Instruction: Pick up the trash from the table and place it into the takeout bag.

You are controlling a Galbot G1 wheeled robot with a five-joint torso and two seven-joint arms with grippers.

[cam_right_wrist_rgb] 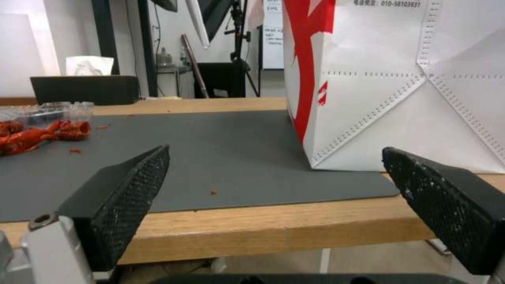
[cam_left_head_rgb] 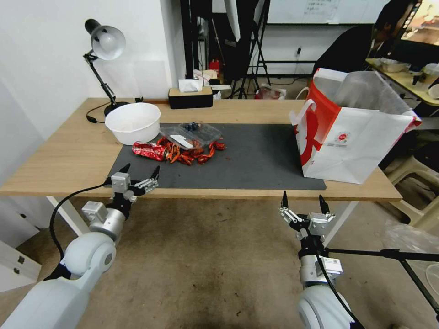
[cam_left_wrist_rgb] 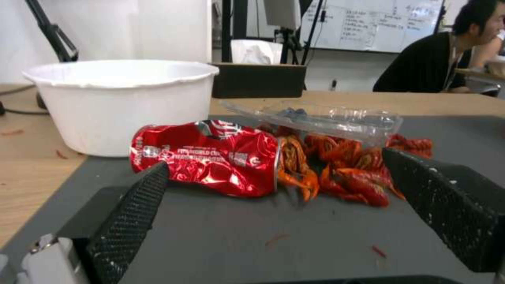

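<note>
On the table (cam_left_head_rgb: 68, 160) a dark grey mat (cam_left_head_rgb: 256, 160) carries the trash: a white round bowl (cam_left_head_rgb: 132, 122), a crushed red can (cam_left_head_rgb: 147, 150), red crayfish shells (cam_left_head_rgb: 192, 154) and a clear plastic tray (cam_left_head_rgb: 194, 132) lying partly on them. My left gripper (cam_left_head_rgb: 141, 170) hovers open at the mat's front left corner, and the can (cam_left_wrist_rgb: 208, 156) lies a short way beyond its fingers (cam_left_wrist_rgb: 131, 213). The white and red takeout bag (cam_left_head_rgb: 352, 132) stands open at the mat's right end. My right gripper (cam_left_head_rgb: 302, 197) is open just off the table's front edge, facing the bag's lower corner (cam_right_wrist_rgb: 394, 98).
A black tissue box (cam_left_head_rgb: 190, 97) and a desk lamp (cam_left_head_rgb: 106, 43) stand along the table's far side. The middle of the mat (cam_right_wrist_rgb: 221, 157) lies bare between the trash and the bag. A black tripod leg (cam_left_head_rgb: 388, 253) crosses low beside my right arm.
</note>
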